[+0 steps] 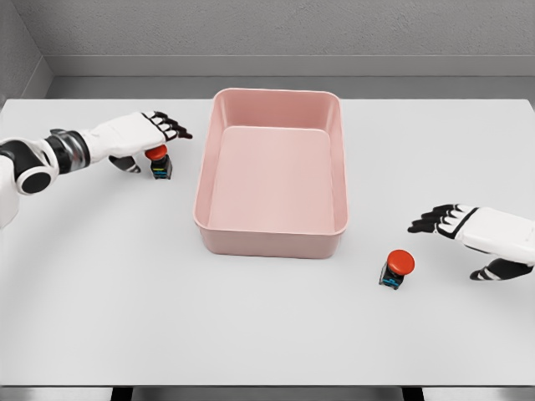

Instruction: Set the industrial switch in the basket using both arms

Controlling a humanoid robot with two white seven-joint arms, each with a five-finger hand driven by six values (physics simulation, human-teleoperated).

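Two industrial switches with red mushroom buttons on small dark bodies stand on the white table. One switch (159, 161) is left of the pink basket (334, 159), and my left hand (150, 142) hovers right over it with fingers spread, thumb beside it, not closed on it. The other switch (396, 269) sits off the basket's front right corner. My right hand (468, 242) is to its right, a short gap away, open with fingers pointing left. Nothing lies inside the basket.
The white table (267, 334) runs to a front edge near the bottom of the view and a grey wall behind. The basket has tall walls between the two hands.
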